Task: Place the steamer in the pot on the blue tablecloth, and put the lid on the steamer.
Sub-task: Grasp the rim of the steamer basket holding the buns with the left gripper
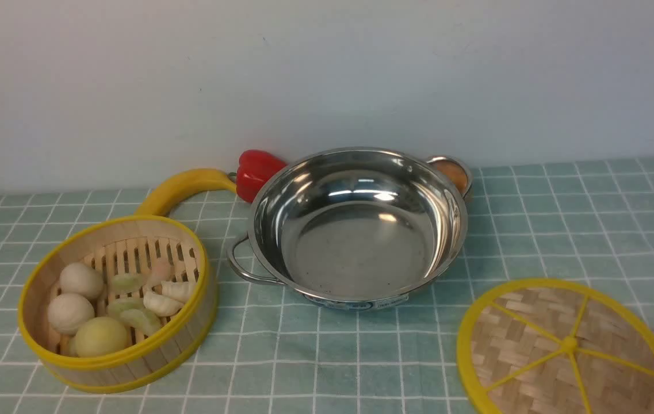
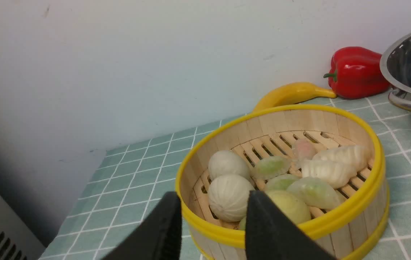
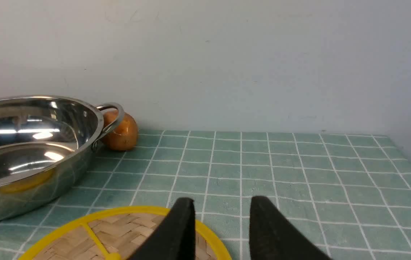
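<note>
Hanging open and empty, the left gripper (image 2: 215, 202) has the steamer (image 2: 292, 121) close ahead, at about one o'clock.

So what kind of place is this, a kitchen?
Probably a pretend kitchen setup, not a real one: a checked tablecloth, a steel pot and a steamer of dumplings sit in front of a bare wall, with no stove in sight.
</note>
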You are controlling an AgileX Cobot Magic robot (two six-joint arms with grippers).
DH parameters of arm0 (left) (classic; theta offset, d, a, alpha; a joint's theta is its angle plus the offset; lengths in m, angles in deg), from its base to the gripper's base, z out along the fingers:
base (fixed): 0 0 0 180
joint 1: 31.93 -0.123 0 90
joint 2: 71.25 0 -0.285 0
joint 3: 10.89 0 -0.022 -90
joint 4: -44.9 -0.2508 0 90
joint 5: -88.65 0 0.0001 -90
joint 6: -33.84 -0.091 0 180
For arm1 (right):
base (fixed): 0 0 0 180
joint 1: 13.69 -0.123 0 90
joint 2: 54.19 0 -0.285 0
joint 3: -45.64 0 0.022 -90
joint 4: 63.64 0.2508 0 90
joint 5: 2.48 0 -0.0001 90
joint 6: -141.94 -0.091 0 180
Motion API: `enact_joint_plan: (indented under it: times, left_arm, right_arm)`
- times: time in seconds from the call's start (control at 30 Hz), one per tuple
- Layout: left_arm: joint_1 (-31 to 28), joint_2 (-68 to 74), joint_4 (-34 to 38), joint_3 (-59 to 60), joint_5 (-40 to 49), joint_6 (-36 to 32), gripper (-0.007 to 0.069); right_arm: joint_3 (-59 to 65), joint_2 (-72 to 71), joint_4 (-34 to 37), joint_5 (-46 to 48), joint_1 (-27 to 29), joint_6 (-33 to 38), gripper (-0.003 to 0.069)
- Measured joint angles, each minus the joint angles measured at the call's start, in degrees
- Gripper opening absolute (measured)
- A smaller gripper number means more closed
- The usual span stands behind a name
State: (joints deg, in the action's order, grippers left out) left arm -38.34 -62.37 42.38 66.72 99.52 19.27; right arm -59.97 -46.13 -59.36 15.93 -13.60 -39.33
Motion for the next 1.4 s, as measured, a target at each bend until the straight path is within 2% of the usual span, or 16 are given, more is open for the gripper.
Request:
enact_joint_plan:
  times: [1.17, 1.3, 1.4]
  left_arm:
    - [0.0, 0.0, 0.27, 0.0, 0.0, 0.0, 0.0243]
    - [0.0, 0.0, 8.28, 0.0, -0.05, 4.13, 0.0243]
    - [0.0, 0.0, 19.81, 0.0, -0.05, 11.55, 0.0243]
  right_arm:
    - [0.0, 0.0, -0.1, 0.0, 0.0, 0.05, 0.024]
    - [0.0, 0.0, -0.1, 0.0, 0.0, 0.05, 0.024]
    - [0.0, 0.0, -0.1, 0.0, 0.0, 0.05, 0.024]
